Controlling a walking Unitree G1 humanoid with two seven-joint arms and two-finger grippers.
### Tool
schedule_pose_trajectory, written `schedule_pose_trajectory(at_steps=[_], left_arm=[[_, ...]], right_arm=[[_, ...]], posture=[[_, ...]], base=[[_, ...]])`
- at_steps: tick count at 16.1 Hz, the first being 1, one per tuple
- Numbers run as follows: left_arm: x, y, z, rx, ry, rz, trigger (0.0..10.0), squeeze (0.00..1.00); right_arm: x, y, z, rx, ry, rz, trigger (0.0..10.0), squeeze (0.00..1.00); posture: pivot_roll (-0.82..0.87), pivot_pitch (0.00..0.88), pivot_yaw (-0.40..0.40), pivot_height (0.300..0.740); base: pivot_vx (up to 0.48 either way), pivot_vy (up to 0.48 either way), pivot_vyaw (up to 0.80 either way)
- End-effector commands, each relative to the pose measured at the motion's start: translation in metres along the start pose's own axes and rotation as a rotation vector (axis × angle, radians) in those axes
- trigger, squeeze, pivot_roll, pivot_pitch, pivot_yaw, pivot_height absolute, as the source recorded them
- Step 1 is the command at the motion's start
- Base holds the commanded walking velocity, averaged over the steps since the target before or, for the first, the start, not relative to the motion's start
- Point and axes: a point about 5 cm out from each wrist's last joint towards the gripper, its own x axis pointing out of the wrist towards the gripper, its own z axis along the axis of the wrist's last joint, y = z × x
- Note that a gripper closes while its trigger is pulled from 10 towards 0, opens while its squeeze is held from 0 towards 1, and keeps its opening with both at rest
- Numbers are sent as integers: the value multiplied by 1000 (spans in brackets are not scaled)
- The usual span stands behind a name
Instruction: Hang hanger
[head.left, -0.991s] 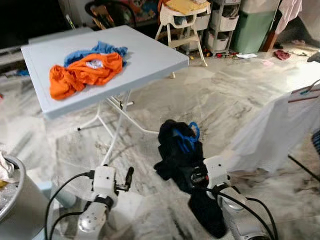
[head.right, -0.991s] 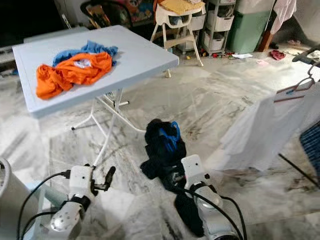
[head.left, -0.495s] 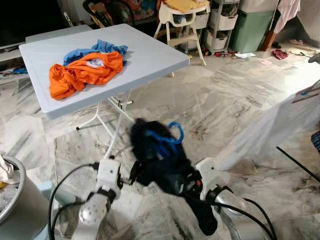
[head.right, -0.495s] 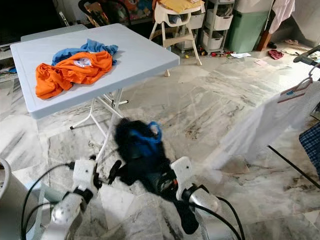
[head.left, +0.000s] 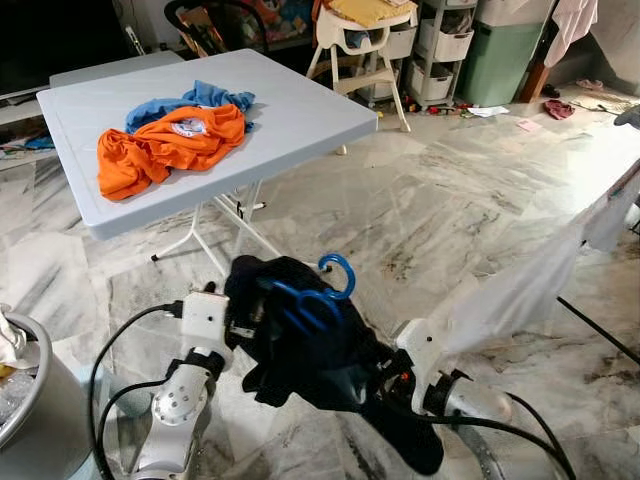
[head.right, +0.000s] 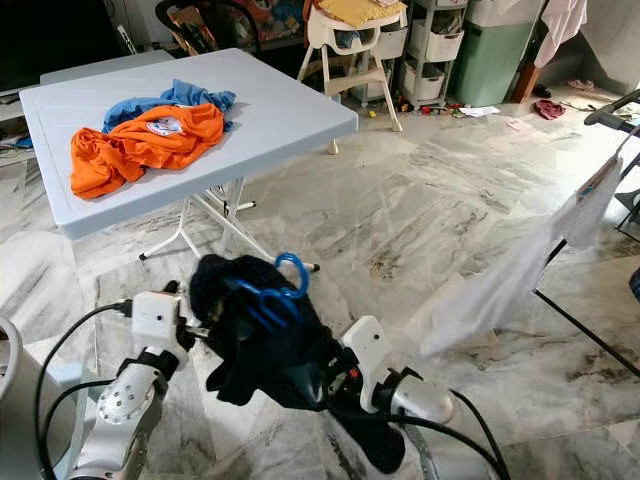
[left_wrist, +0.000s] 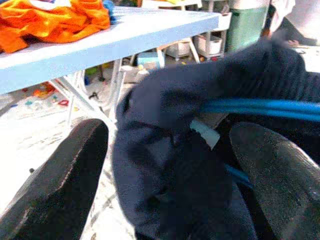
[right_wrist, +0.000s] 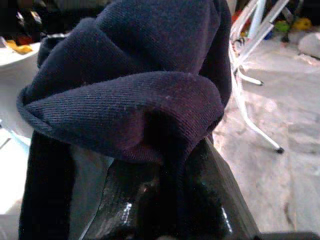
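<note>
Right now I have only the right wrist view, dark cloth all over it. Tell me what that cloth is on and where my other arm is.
Observer: The dark navy garment is draped on a blue plastic hanger, whose hook sticks up above the cloth.
Operator: Give me the left arm.
Observer: The left gripper is at the garment's side; its black fingers are spread on either side of the cloth, and the hanger's blue bar runs between them.
Operator: Report what is ahead.
Observer: A light blue folding table stands ahead on the left, with an orange shirt lying on it.
</note>
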Motion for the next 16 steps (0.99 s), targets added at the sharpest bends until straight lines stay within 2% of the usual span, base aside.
schedule_pose_trajectory(at_steps=[1, 4, 6, 7, 8, 10, 11, 12, 16], left_arm=[[-1, 2, -2, -3, 2, 14, 10000, 1000], [-6, 10, -14, 79, 65, 59, 10000, 1000], [-7, 18, -12, 150, 55, 85, 10000, 1000], [-7, 19, -14, 160, 69, 83, 10000, 0], [-7, 22, -20, 174, 109, 95, 10000, 0], [-8, 22, -25, 150, 124, 90, 10000, 0], [-9, 23, -26, 151, 131, 90, 7451, 0], [-9, 22, -27, 127, 127, 87, 0, 0], [-7, 27, -28, 144, 128, 95, 0, 0]], right_arm=[[3, 1, 11, -17, -44, 22, 10000, 0], [3, 5, 21, -16, -59, 102, 10000, 0], [-1, 1, 22, -44, -37, 82, 10000, 0], [-2, 0, 22, -42, -37, 87, 10000, 0], [-4, -2, 25, -29, -47, 106, 10000, 0], [-7, -2, 26, -29, -34, 120, 10000, 0], [-8, -3, 25, -32, -25, 123, 10000, 0], [-9, -4, 24, -34, -20, 123, 10000, 0], [-14, -4, 22, -37, 11, 141, 10000, 0]], posture=[[-89, 0, 37, 740], [-86, 0, 35, 740], [-88, 0, 35, 740], [-88, 0, 34, 740], [-94, 0, 35, 740], [-97, 0, 36, 740], [-98, 0, 36, 740], [-100, 0, 37, 740], [-102, 0, 36, 740]], base=[[0, 0, 0], [0, 0, 0], [0, 0, 0], [0, 0, 0], [0, 0, 0], [0, 0, 0], [0, 0, 0], [0, 0, 0], [0, 0, 0]])
